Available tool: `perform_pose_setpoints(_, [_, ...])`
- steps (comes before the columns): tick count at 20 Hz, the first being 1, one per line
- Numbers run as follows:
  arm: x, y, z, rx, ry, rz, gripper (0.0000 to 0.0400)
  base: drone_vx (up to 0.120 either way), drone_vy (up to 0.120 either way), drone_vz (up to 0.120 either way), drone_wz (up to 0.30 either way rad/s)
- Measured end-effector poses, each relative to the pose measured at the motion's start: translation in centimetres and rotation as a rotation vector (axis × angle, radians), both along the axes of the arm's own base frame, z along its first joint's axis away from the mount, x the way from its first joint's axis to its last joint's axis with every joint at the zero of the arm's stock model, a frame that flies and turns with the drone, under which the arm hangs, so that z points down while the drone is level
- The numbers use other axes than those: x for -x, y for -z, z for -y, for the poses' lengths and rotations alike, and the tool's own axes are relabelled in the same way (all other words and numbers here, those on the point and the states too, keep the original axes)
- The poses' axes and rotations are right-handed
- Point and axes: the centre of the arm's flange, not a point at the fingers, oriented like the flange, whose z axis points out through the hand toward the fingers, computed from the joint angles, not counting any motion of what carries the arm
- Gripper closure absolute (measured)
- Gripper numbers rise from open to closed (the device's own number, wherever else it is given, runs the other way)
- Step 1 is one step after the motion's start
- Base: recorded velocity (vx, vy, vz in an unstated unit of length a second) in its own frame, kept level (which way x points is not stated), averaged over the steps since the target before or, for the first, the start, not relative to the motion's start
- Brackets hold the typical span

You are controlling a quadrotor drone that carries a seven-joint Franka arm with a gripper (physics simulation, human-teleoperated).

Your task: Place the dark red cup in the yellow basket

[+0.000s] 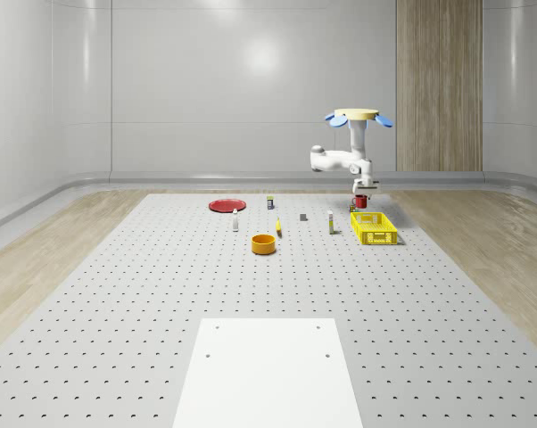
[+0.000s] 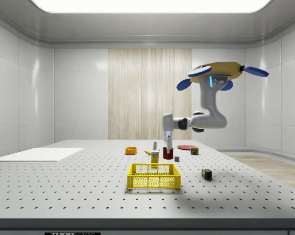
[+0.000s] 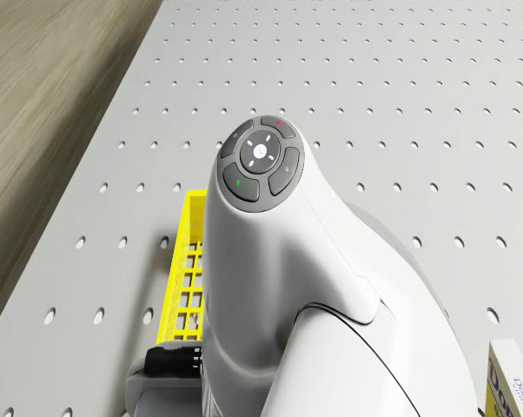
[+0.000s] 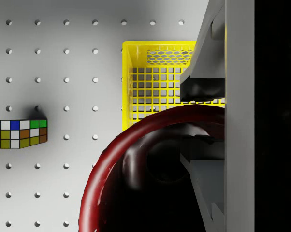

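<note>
The dark red cup (image 1: 361, 201) (image 2: 167, 153) is in the air over the yellow basket (image 1: 374, 228) (image 2: 154, 176). My gripper (image 1: 361, 189) (image 2: 167, 143) points down over the cup. In the wrist view the gripper (image 4: 203, 121) is shut on the cup (image 4: 136, 183), one finger (image 4: 203, 84) outside the rim and the other inside. The basket (image 4: 155, 82) lies below it. The cup does not touch the table. The drone (image 1: 356, 116) (image 2: 221, 73) hovers high beside the basket, its arm (image 3: 279, 287) reaching down over the basket (image 3: 182, 287).
A Rubik's cube (image 4: 19, 133) (image 2: 206, 174) lies beside the basket. A small box (image 2: 155, 156) stands close to it. Farther across the table are a red plate (image 1: 226, 206), an orange bowl (image 1: 264, 243) and small bottles (image 1: 330, 222). A white sheet (image 1: 267, 370) covers the near edge.
</note>
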Motion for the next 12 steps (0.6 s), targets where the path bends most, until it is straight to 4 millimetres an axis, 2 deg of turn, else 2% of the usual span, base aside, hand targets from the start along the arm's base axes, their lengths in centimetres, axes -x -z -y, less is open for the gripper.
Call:
perform_pose_setpoints(2, [0.00,0.00,0.00,0.000,0.000,0.000,0.0300,0.120,0.120,0.000,0.000])
perform_pose_setpoints(4, [0.00,0.00,0.00,0.000,0.000,0.000,0.0300,0.120,0.040,0.000,0.000])
perform_pose_setpoints(12, [0.00,0.00,0.00,0.000,0.000,0.000,0.0300,0.120,0.000,-0.115,0.000])
